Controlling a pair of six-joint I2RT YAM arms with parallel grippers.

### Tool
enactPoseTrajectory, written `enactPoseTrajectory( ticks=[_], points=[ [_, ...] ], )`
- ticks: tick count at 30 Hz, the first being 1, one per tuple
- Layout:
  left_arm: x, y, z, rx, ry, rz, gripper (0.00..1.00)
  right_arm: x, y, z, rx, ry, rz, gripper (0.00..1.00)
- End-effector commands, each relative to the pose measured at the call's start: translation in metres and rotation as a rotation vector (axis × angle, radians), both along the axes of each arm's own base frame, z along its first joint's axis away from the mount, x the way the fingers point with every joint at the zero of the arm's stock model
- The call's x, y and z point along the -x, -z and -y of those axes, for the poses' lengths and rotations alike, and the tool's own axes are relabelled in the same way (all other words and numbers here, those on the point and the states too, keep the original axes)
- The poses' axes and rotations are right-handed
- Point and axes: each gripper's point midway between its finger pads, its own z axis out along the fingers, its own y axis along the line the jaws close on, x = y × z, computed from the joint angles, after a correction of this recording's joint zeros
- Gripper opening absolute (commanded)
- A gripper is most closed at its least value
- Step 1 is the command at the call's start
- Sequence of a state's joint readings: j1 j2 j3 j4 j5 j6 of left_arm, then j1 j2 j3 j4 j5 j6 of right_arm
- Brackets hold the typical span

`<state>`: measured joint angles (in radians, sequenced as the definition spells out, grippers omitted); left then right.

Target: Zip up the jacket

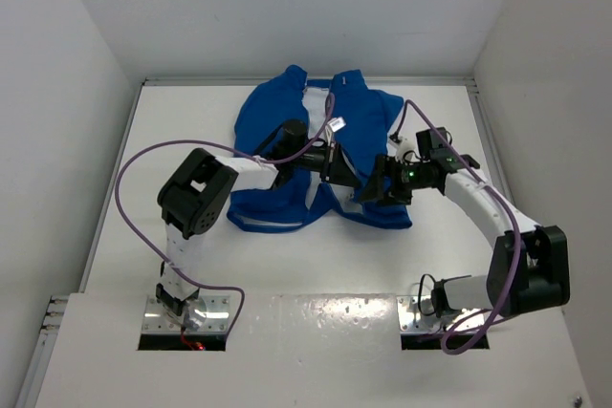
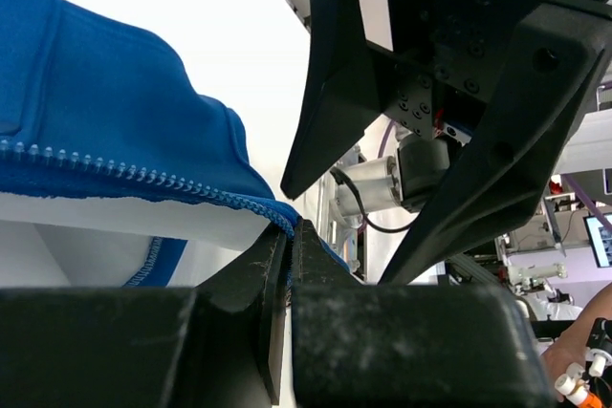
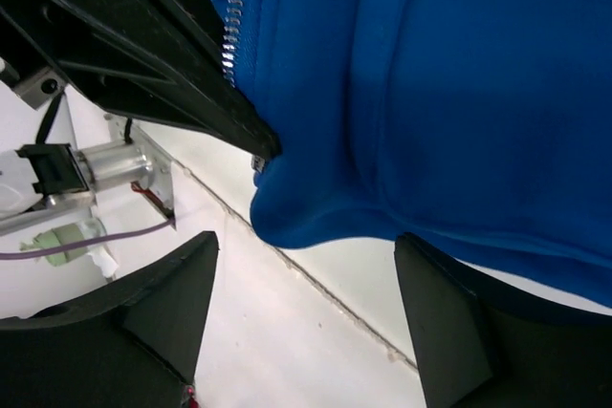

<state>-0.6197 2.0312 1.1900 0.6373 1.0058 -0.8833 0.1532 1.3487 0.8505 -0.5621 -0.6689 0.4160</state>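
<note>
The royal blue jacket (image 1: 277, 121) lies open on the white table (image 1: 287, 265), white lining showing at the middle. My left gripper (image 1: 337, 167) reaches across it and is shut on the jacket's zipper edge at the bottom corner of the right front panel. In the left wrist view the fingertips (image 2: 290, 236) pinch the blue hem where the zipper teeth (image 2: 143, 176) end. My right gripper (image 1: 376, 182) is open, just right of that corner. In the right wrist view its gap (image 3: 306, 284) faces the held corner of the jacket (image 3: 430, 93), apart from it.
Purple cables (image 1: 134, 169) loop beside both arms. White walls (image 1: 76, 64) close in the table at the left, back and right. The right gripper's open fingers (image 2: 335, 74) fill the left wrist view just beyond the pinched hem.
</note>
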Motion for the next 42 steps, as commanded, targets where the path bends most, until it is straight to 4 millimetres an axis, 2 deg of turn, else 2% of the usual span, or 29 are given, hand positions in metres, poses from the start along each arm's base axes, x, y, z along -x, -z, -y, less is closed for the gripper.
enactPoseTrajectory(
  ticks=[1,4,8,13,21,24,31,35,36,38,40,41,42],
  points=[
    [0.001,-0.014,0.011,0.041,0.027,0.075,0.08,-0.012,-0.013,-0.009,-0.055,0.004,0.035,0.74],
    [0.0,-0.016,0.011,0.041,0.027,0.075,0.08,-0.014,-0.012,-0.01,-0.061,0.013,0.028,0.72],
    [-0.003,-0.017,0.012,0.04,0.019,0.084,0.08,-0.018,-0.011,-0.012,-0.068,0.017,0.014,0.65],
    [-0.003,-0.016,0.012,0.035,0.02,0.086,0.08,-0.02,-0.011,-0.014,-0.084,0.021,0.001,0.44],
    [-0.004,-0.019,0.013,0.041,0.021,0.102,0.08,-0.026,-0.01,-0.017,-0.097,0.032,-0.017,0.42],
    [-0.004,-0.019,0.013,0.041,0.021,0.102,0.08,-0.03,-0.012,-0.018,-0.104,0.029,-0.01,0.37],
    [-0.006,-0.013,0.013,0.029,0.012,0.088,0.08,-0.034,-0.015,-0.019,-0.108,0.023,0.003,0.15],
    [-0.011,-0.013,0.01,0.016,-0.007,0.096,0.18,-0.031,-0.015,-0.017,-0.095,0.007,0.02,0.0],
    [-0.013,-0.007,0.009,-0.001,-0.032,0.082,0.26,-0.029,-0.016,-0.017,-0.09,0.003,0.029,0.0],
    [-0.018,-0.01,0.0,-0.025,-0.071,0.103,0.32,-0.025,-0.019,-0.015,-0.085,-0.012,0.039,0.0],
    [-0.035,0.002,-0.02,-0.093,-0.165,0.082,0.4,-0.019,-0.016,-0.01,-0.074,-0.021,0.042,0.0],
    [-0.042,0.0,-0.027,-0.111,-0.188,0.122,0.41,-0.016,-0.014,-0.007,-0.072,-0.016,0.041,0.0],
    [-0.05,0.002,-0.044,-0.17,-0.254,0.112,0.42,-0.012,-0.012,-0.004,-0.065,-0.025,0.052,0.0]
  ],
)
